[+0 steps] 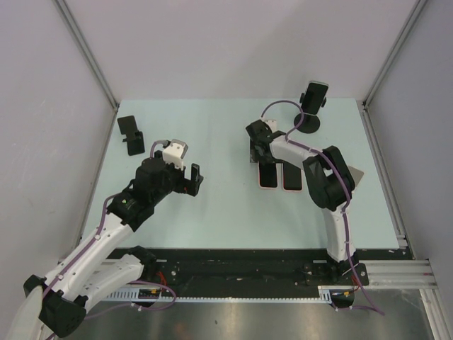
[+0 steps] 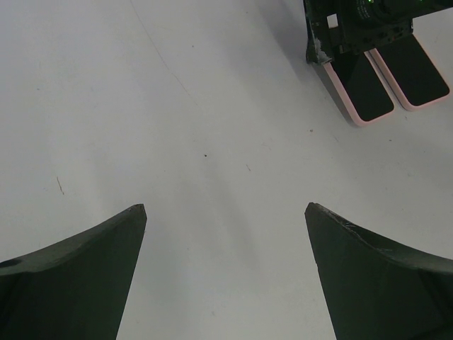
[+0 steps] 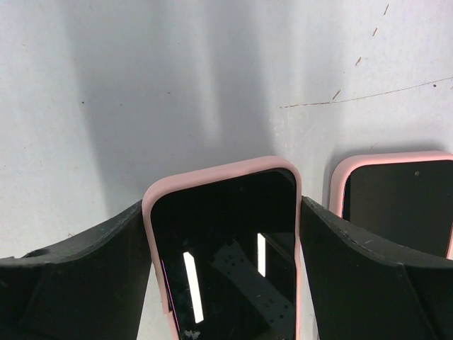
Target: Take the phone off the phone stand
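A pink-cased phone [image 3: 226, 248] lies screen up on the table between my right gripper's fingers [image 3: 113, 262], which press on both its long edges. In the top view this phone [image 1: 267, 177] lies flat, with my right gripper [image 1: 260, 157] at its far end. A second pink-cased phone [image 1: 292, 178] lies right beside it and also shows in the right wrist view [image 3: 400, 202]. Another phone [image 1: 314, 94] stands on a black round-based stand [image 1: 308, 124] at the back right. My left gripper [image 1: 192, 177] is open and empty over bare table [image 2: 225, 207].
An empty black phone stand [image 1: 131, 134] sits at the back left. Grey walls close in the table on three sides. The left wrist view shows both flat phones [image 2: 364, 88] and the right gripper [image 2: 361, 21] at its top right.
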Robot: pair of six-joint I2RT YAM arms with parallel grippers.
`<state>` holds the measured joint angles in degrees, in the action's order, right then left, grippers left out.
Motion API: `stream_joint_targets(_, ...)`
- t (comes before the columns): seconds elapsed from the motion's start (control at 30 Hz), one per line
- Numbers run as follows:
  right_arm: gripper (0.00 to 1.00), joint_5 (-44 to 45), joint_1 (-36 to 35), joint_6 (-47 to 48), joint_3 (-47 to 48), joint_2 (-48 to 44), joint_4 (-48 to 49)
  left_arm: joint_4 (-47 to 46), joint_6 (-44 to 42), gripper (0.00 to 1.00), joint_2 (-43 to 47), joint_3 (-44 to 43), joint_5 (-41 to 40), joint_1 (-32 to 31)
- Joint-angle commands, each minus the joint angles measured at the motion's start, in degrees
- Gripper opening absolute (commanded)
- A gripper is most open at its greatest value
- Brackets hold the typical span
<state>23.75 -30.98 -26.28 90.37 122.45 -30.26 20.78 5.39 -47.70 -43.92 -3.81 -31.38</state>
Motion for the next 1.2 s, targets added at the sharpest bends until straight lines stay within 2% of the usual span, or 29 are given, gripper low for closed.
stream_joint_targets(0.0,0.65,-3.3,-0.3,-1.0,-3.1,1.3,-3.4,-0.8,-1.9,1.00,0.3,0.0,1.2,-0.1)
stream_joint_targets(0.2,0.73,-6.0,0.0,-1.2,-4.1,0.5,-3.1,-0.8,-1.9,1.00,0.4,0.1,1.3,-0.1)
stream_joint_targets(0.53,0.94,-8.8,0.0,-1.2,-5.8,-1.3,-2.9,-0.7,-2.0,1.00,0.6,0.0,1.4,-0.1)
stream_joint_targets(0.63,0.97,-9.4,0.1,-0.8,-6.2,-2.0,-2.9,-0.7,-2.0,1.00,0.6,0.0,1.4,-0.1)
stream_joint_targets(0.9,0.91,-10.5,0.1,0.4,-7.4,-3.1,-3.9,-0.6,-1.9,1.00,0.7,0.1,1.5,-0.1)
stream_joint_targets(1.03,0.77,-10.2,0.2,0.8,-9.0,-3.6,-3.7,-0.7,-1.9,1.00,0.4,0.1,1.7,-0.1)
stream_joint_targets(1.17,0.72,-9.8,0.7,0.9,-9.9,-4.3,-3.6,-0.8,-1.8,1.00,0.3,0.2,1.9,-0.1)
